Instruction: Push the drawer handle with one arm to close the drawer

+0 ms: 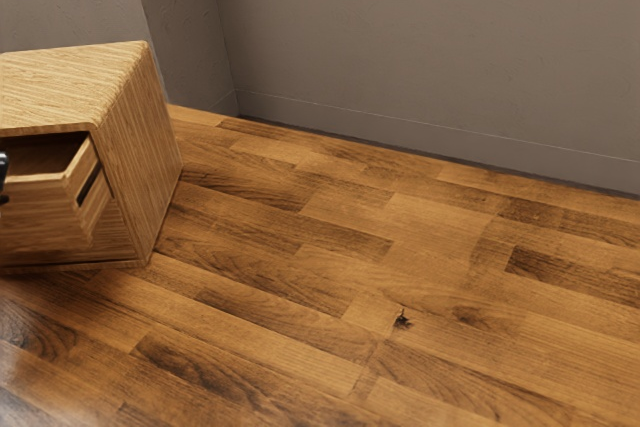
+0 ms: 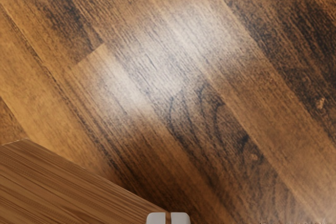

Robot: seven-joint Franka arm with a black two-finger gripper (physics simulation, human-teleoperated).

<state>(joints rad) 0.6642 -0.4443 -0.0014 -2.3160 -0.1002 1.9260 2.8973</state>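
Observation:
At the exterior view's left edge, a small black part that looks like my gripper (image 1: 3, 165) is cut off by the frame, in front of the drawer (image 1: 38, 215). The upper drawer stands partly pulled out of the light wooden cabinet (image 1: 145, 147). In the wrist view my gripper (image 2: 168, 217) shows two pale fingertips close together, shut with a thin slit between them. Beside them lies a brown wooden surface (image 2: 63, 187), part of the drawer or cabinet. I cannot make out the handle or tell whether the gripper touches the drawer.
Wooden planks (image 1: 400, 267) stretch from the cabinet to the exterior view's right. Grey walls (image 1: 430, 37) rise behind them. A bright reflection lies on the planks (image 2: 173, 51) in the wrist view.

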